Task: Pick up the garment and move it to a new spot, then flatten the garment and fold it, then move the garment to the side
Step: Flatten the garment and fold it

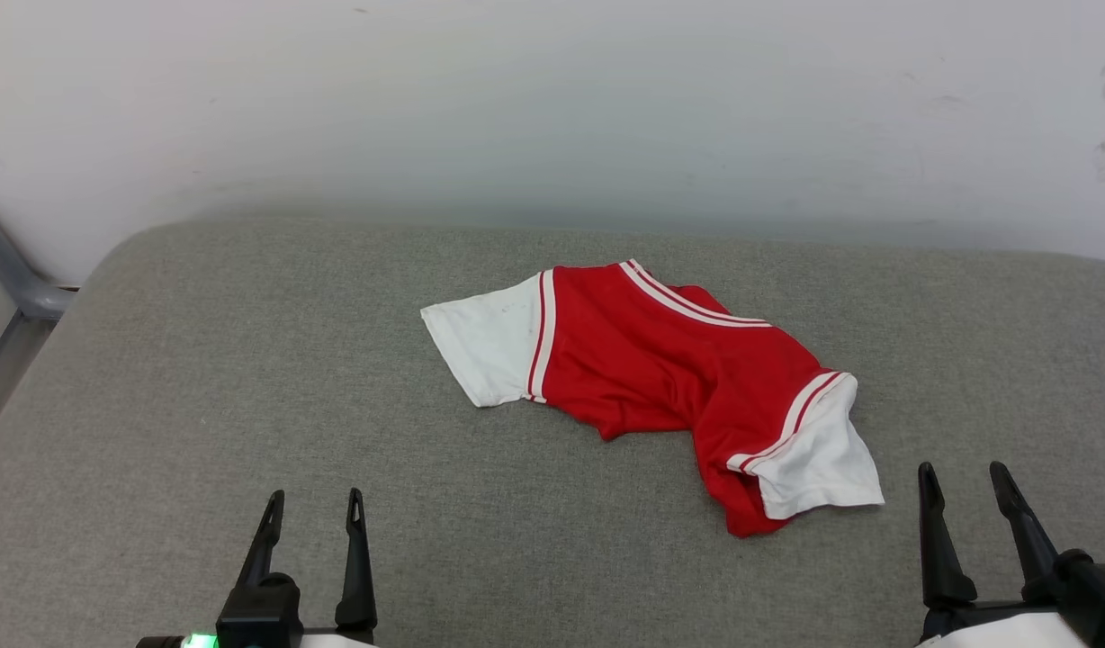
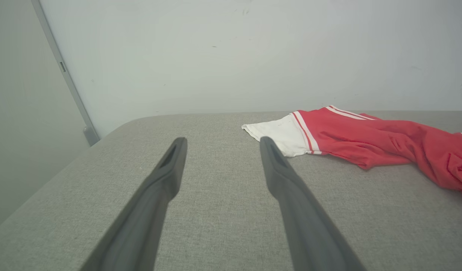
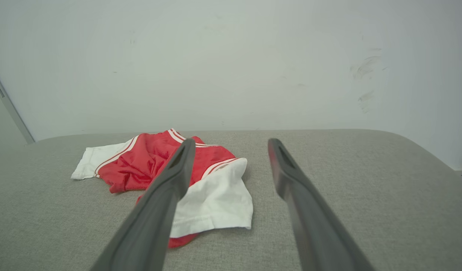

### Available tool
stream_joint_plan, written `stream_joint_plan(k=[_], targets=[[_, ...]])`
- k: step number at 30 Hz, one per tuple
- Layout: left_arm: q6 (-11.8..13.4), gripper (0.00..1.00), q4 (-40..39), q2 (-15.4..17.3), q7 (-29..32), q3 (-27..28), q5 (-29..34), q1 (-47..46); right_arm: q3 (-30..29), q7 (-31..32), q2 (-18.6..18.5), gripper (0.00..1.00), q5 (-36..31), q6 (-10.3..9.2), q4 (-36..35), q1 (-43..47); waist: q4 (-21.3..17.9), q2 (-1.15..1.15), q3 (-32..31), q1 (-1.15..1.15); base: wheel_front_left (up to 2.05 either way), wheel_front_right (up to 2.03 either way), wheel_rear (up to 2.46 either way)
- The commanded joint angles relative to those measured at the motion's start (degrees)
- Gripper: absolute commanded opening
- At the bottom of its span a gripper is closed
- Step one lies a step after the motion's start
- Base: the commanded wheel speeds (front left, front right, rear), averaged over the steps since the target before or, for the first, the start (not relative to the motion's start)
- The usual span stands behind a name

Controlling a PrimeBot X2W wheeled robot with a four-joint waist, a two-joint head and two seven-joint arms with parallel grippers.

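A crumpled red jersey-style shirt (image 1: 660, 369) with white, stripe-trimmed short sleeves lies bunched mid-way across the grey woven fabric surface (image 1: 247, 405). The left gripper (image 1: 316, 495) and the right gripper (image 1: 961, 468) both stand wide open and empty at the near edge, apart from the shirt.

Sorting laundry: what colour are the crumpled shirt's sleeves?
The red jersey garment has white sleeves; clearest in head view.

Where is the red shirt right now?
In the head view the garment lies crumpled on the grey padded surface, a little right of the middle, touching neither pincer and nearer the right pincer than the left pincer.
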Motion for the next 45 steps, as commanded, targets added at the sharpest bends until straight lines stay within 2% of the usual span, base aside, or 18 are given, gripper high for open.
stream_joint_plan(k=[1,12,17,21,25,30,36,40,45], targets=[[-0.3,1.00,0.1,-0.1,-0.1,0.2,0.4,0.6,0.1,-0.1,0.1,1.00,-0.2,-0.06,0.1,0.3,-0.1,0.00,0.0,0.00,0.00,0.00,0.00],[-0.6,1.00,0.1,-1.0,-0.1,0.3,1.1,0.0,-2.7,-0.1,-0.4,1.00,-4.6,-0.05,-3.6,-6.9,-0.3,0.00,0.4,0.00,0.00,0.00,0.00],[-1.0,1.00,0.0,-1.1,-0.1,0.3,1.3,-0.3,-1.5,-0.1,-6.0,1.00,-4.6,-0.06,-3.3,-13.2,-0.1,0.00,1.0,0.00,0.00,0.00,0.00],[-1.0,1.00,-0.1,-1.3,-0.1,0.3,1.5,-0.7,3.0,1.0,-12.2,1.00,-0.9,-0.06,0.5,-18.2,0.0,0.00,2.0,0.00,0.00,0.00,0.00],[-1.3,1.00,-0.2,-1.4,-0.1,0.5,1.5,-1.5,9.4,8.5,-19.1,1.00,6.1,-0.06,4.2,-23.8,0.2,0.00,3.1,0.00,0.00,0.00,0.00],[-1.7,1.00,-0.2,-1.7,-0.1,0.5,1.6,-2.6,18.6,23.2,-27.5,1.00,15.7,-0.06,6.2,-28.1,0.7,0.00,4.6,0.00,0.00,0.00,0.00],[-2.0,1.00,-0.4,-2.1,-0.1,0.6,1.7,-4.1,30.5,39.6,-36.1,1.00,25.5,-0.07,5.3,-30.7,1.6,0.00,6.5,0.00,0.00,0.00,0.00],[-2.0,1.00,-0.6,-2.5,-0.1,0.5,1.7,-4.9,36.7,47.6,-39.8,1.00,30.1,-0.06,5.4,-32.5,2.5,0.00,8.1,0.00,0.00,0.00,0.00],[-2.2,1.00,-0.7,-2.9,-0.1,-0.1,1.7,-6.1,40.8,52.4,-41.2,1.00,32.9,-0.06,7.0,-34.6,3.7,0.00,10.2,0.00,0.00,0.00,0.00]])
